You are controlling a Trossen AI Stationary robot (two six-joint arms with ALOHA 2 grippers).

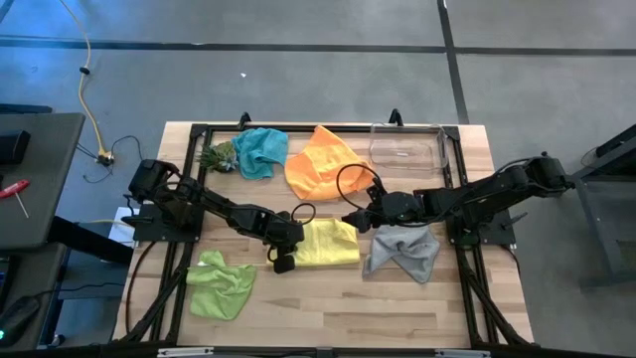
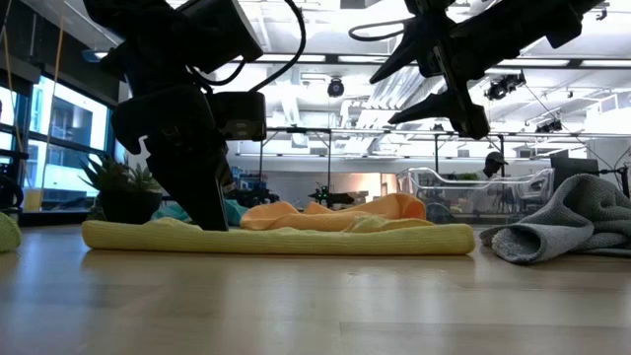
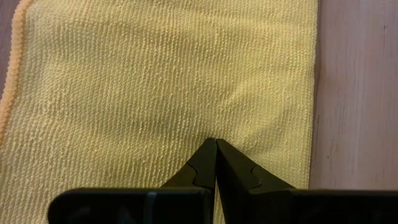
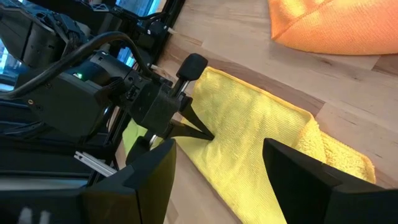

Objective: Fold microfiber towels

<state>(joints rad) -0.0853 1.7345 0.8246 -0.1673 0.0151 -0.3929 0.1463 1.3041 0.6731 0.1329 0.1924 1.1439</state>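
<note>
- We find the yellow towel (image 1: pixel 328 244) flat at table centre, long axis running left to right, already doubled over.
- Left gripper (image 3: pixel 216 163) is clenched, tips pressed down on the towel's left part, pinning it; no cloth sits between the fingers.
- Right gripper (image 1: pixel 354 218) hangs released above the towel's far right corner, holding nothing. It is the nearer arm to the free right end.
- We judge the next fold goes right end over to left, toward the pinned side.
- Room: grey towel (image 1: pixel 402 250) lies just right of the yellow one; orange towel (image 1: pixel 320 160) just beyond it; near side is bare wood. Lime towel (image 1: pixel 221 283) lies well clear, near left.
</note>
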